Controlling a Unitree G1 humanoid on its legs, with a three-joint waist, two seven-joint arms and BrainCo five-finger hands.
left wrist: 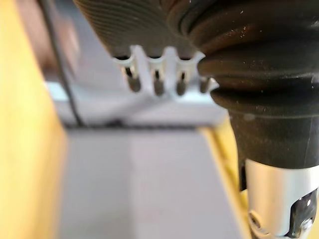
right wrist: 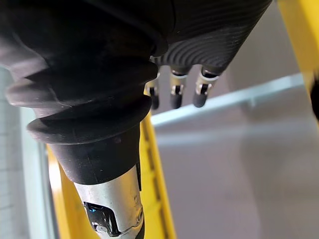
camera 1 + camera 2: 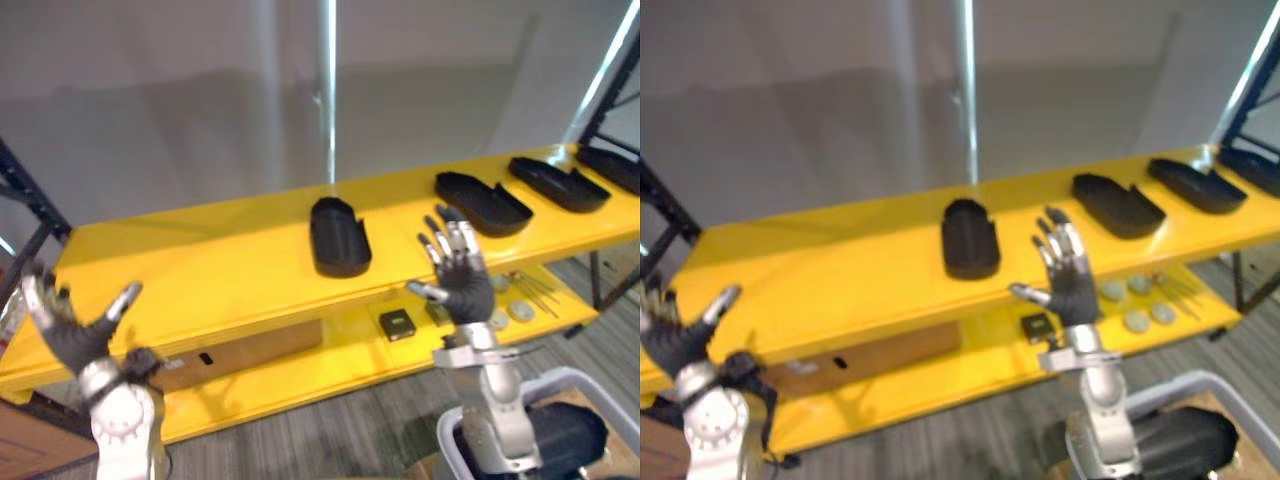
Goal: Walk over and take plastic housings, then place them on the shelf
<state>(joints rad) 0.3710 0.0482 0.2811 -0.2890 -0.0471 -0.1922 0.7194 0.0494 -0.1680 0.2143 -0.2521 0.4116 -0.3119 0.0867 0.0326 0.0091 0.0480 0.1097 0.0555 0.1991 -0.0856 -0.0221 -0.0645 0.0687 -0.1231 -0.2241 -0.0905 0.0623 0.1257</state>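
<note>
**Both hands empty, four housings on the top board**

- Nearest, in front of the shelf's right half: a pale-rimmed tub (image 3: pixel 603 392) with something dark inside. Can't tell what.
- Left hand (image 3: pixel 72 340) is raised in front of the left end of the two-tier yellow metal shelf (image 3: pixel 200 270). Fingers are straight and splayed wide, thumb out, holding nothing.
- Right hand (image 3: pixel 468 290) is raised in front of the shelf's front edge, right of its middle. Fingers are straight and spread, nothing in it.
- Shelf lower tier: a brown cardboard box (image 3: pixel 250 350) sits under the left half. A small black square part (image 3: pixel 397 323) is near the middle. Grey round discs (image 3: pixel 520 311) and some thin metal pieces (image 3: pixel 535 290) lie towards the right end.
- Shelf top board: a black oblong plastic housing (image 3: pixel 339 236) lies at the middle, hollow side up, well apart from both hands.
- Three more black plastic housings run towards the right end: (image 3: pixel 483 203), (image 3: pixel 558 184) and (image 3: pixel 612 165), the last cut off by the frame edge.
- A dark steel upright (image 3: pixel 25 200) stands at the shelf's left end.
- A grey wall (image 3: pixel 200 100) is behind the shelf.
</note>
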